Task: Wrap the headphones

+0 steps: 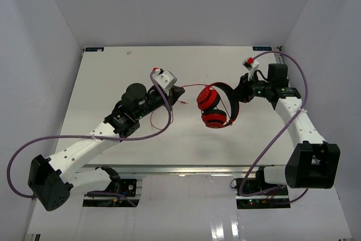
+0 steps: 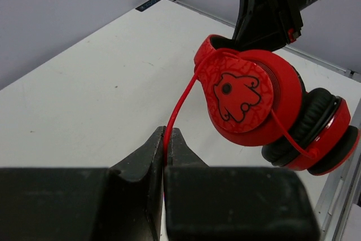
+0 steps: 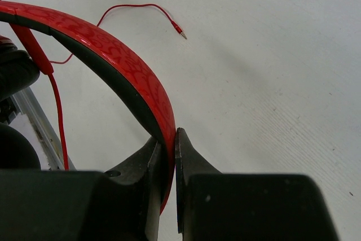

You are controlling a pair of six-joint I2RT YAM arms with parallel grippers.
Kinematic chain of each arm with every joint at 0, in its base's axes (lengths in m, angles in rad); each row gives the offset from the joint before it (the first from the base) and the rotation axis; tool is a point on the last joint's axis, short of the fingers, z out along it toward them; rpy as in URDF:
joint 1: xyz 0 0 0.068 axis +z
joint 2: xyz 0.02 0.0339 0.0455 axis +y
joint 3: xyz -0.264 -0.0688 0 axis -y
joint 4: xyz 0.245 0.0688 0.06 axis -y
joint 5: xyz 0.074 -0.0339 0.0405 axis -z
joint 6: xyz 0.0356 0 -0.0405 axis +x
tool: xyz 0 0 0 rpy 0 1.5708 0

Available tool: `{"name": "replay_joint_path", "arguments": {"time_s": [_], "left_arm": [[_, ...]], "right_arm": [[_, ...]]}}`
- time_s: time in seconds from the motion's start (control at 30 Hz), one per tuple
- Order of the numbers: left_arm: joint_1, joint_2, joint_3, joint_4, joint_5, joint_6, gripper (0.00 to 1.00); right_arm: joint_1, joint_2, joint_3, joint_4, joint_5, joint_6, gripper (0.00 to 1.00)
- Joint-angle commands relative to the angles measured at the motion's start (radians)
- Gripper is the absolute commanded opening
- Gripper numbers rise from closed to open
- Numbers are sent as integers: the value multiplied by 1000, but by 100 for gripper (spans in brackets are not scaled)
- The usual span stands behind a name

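The red headphones point(image 1: 212, 107) hang above the middle of the table, ear cups folded together. My right gripper point(image 1: 238, 93) is shut on the headband point(image 3: 121, 63) and holds them up. In the right wrist view the jaws point(image 3: 168, 139) pinch the band edge. My left gripper point(image 1: 179, 93) is shut on the thin red cord point(image 2: 179, 105). The cord runs taut from my left gripper's jaws point(image 2: 165, 139) to the near ear cup point(image 2: 248, 97). The rest of the cord point(image 1: 161, 122) droops in a loop to the table, and its plug end point(image 3: 179, 29) lies on the table.
Thick purple cables point(image 1: 67, 139) trail from both arms near the front edge. The white table point(image 1: 113, 83) is walled on three sides. A metal rail point(image 1: 186, 169) runs along the table's near edge.
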Motion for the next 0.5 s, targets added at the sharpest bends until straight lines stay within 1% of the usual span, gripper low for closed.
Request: {"name": "replay_joint_path", "arguments": {"time_s": [0.0,0.07,0.1,0.27,0.47], "left_arm": [[6,-7,-56,61,74,-72,12],[6,-1,-92,96,91,-99,12],[7,5,-113,114,99,-107,12],[5,36,-200,210,141,-173,12],[0,133,-269,409,175,-277,17]], "right_arm": [[-20,-4,25,54,-41,64,8],[-20,-2,26,60,-46,73,8],[-44,-1,27,63,-51,84,8],[-85,19,44,79,-125,157,8],[-105,43,51,178,-256,346,8]]}}
